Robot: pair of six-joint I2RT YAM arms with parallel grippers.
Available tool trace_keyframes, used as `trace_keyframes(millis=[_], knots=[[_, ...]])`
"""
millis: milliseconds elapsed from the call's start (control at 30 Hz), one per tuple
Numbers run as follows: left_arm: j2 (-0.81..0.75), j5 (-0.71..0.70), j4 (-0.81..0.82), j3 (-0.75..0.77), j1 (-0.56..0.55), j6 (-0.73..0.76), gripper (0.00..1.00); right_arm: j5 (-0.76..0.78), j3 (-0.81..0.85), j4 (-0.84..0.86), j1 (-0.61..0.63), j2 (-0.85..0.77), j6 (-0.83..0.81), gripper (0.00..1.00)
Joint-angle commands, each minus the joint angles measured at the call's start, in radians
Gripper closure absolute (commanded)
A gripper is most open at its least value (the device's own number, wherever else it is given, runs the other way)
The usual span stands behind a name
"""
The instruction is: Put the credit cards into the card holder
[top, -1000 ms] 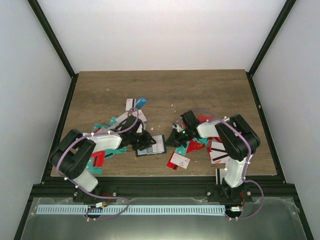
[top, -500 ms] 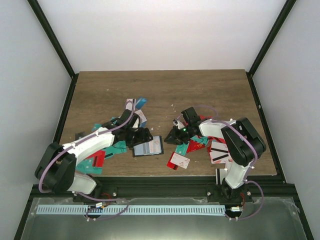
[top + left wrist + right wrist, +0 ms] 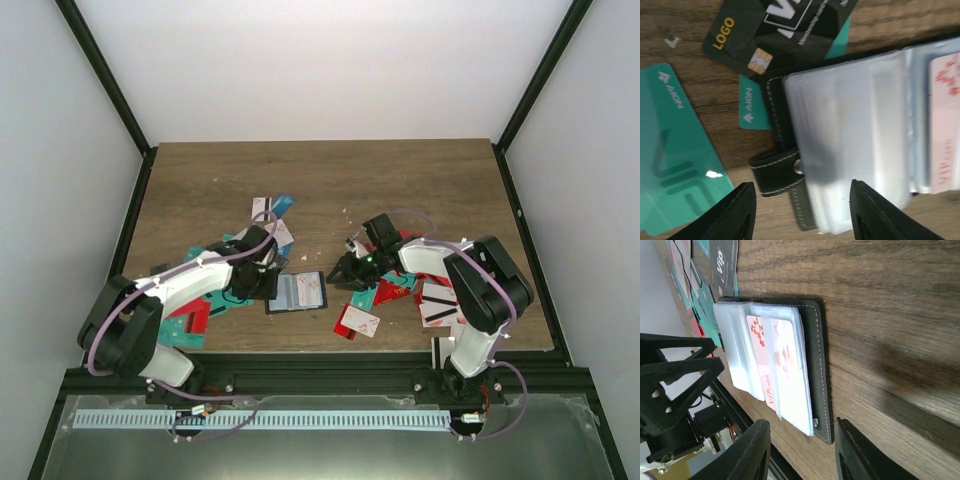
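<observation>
Jaws of the left gripper [image 3: 800, 216] are found parted, with nothing held between them. They are poised just over the left edge of the card holder [image 3: 850, 125], beside its black strap [image 3: 774, 173]. Jaws of the right gripper [image 3: 801, 452] are likewise spread and empty, held low over the bare table [image 3: 880, 300] just right of the holder. The holder is laid open and flat near the table's front middle, between the two grippers, with its clear sleeves [image 3: 737, 355] uppermost. A white card with red marks [image 3: 776, 362] is seated in one sleeve. Loose credit cards [image 3: 437, 303] are scattered around both arms. A teal card [image 3: 675, 160] and a black card marked LOGO [image 3: 765, 30] are noted close to the holder's left edge.
</observation>
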Motion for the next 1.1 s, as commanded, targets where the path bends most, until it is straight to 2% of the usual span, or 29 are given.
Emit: trace_keyframes(millis=[0, 400, 667, 933, 1067], knots=[[0.022, -0.103, -0.06, 0.013, 0.01, 0.075, 0.49, -0.006, 0.013, -0.03, 0.009, -0.033, -0.021, 0.62], [0.073, -0.091, -0.054, 0.016, 0.019, 0.109, 0.56, -0.007, 0.013, -0.039, 0.009, -0.025, -0.024, 0.61], [0.146, -0.065, -0.01, 0.051, 0.018, 0.132, 0.64, -0.009, 0.01, -0.042, 0.009, -0.022, -0.026, 0.61], [0.182, 0.064, 0.017, 0.102, -0.005, 0.165, 0.82, 0.018, 0.029, -0.081, 0.005, -0.024, -0.06, 0.6], [0.166, 0.158, 0.031, 0.106, -0.025, 0.108, 0.88, 0.033, 0.047, -0.097, -0.007, -0.019, -0.075, 0.6]])
